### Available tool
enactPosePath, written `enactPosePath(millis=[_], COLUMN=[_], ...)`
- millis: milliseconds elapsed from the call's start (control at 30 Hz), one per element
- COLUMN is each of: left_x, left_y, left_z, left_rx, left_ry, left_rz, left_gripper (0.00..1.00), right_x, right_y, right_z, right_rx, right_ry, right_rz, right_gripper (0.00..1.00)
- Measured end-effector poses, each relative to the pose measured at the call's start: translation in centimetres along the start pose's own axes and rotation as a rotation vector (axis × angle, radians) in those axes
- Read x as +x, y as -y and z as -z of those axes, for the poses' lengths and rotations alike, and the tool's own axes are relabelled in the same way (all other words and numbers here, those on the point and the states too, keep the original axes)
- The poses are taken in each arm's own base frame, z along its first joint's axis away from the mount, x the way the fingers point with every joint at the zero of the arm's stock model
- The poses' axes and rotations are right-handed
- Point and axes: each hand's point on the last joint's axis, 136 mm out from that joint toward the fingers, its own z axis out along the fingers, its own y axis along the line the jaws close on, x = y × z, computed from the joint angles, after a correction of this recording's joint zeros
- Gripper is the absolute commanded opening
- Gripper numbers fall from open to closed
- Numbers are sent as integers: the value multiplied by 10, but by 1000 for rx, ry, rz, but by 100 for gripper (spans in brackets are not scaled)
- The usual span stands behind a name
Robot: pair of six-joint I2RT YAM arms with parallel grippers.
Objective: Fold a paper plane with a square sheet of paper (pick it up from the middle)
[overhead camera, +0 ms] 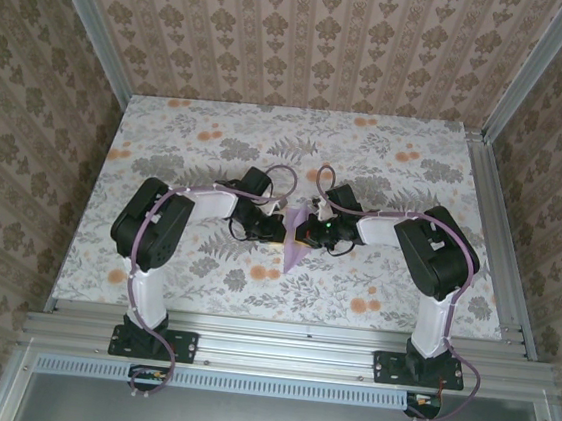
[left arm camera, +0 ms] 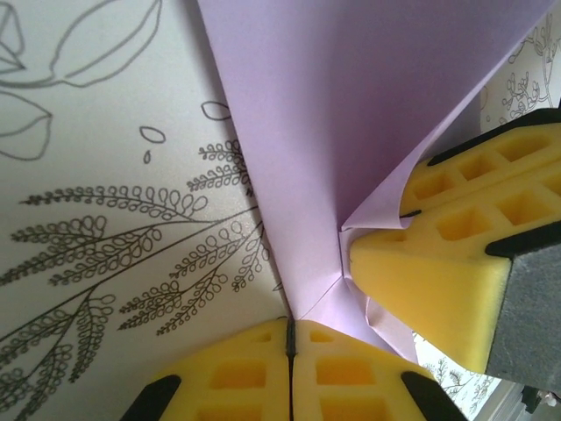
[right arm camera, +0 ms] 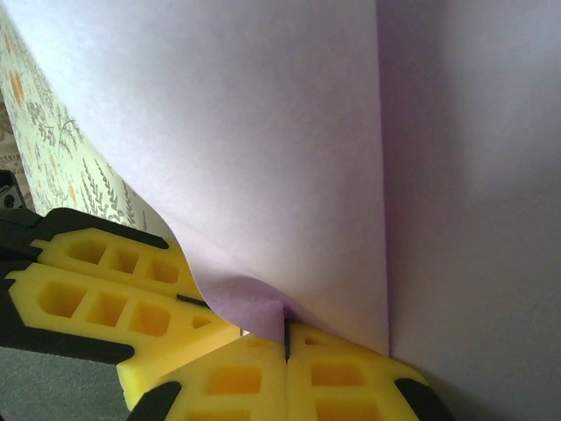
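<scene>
Holding: the left gripper (left arm camera: 290, 338) has its jaws pressed flat together on the paper (overhead camera: 289, 255), where a crease runs down into their seam.
Right gripper (right arm camera: 286, 342): clamped the same way, pinching a small curl of the paper's edge at the seam of its jaws.
Paper's place: at the middle of the table (overhead camera: 220, 124), caught between the two grippers, which meet almost nose to nose; whether it touches the table I cannot tell.
Long axis: near to far, with a slim point aimed at the near edge and the broader part on the far side.
Key relation: the paper lies to the right of the left gripper and to the left of the right one, so its axis crosses the line joining them.
Nearer arm: neither; both are at the paper, one on each flank.
Next move, as a guess: any pull or press along the crease needs the two to act together, or the thin sheet may tear or slip.
</scene>
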Motion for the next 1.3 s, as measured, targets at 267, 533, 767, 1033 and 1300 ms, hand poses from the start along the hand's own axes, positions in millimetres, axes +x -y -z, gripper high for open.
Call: enactPosePath(millis=[267, 533, 767, 1033, 1300], left_x=[1, 1, 1, 1, 1], left_y=[0, -1, -1, 0, 0], left_z=[-1, -1, -2, -2, -2], left_rx=[-7, -9, -10, -8, -8], left_ry=[-20, -29, -32, -33, -34], left_rz=[2, 0, -8, -11, -11], left_gripper=[4, 3, 3, 2, 0], right_x=[0, 2, 0, 1, 1], right_y=[-1, -6, -19, -27, -25], right_z=[0, 1, 8, 11, 4], right_rx=[-5, -13, -38, -55, -49], right_ry=[-2, -5, 7, 8, -4], right_rz=[-28, -42, -26, -15, -31], right_gripper=[8, 8, 8, 8, 8])
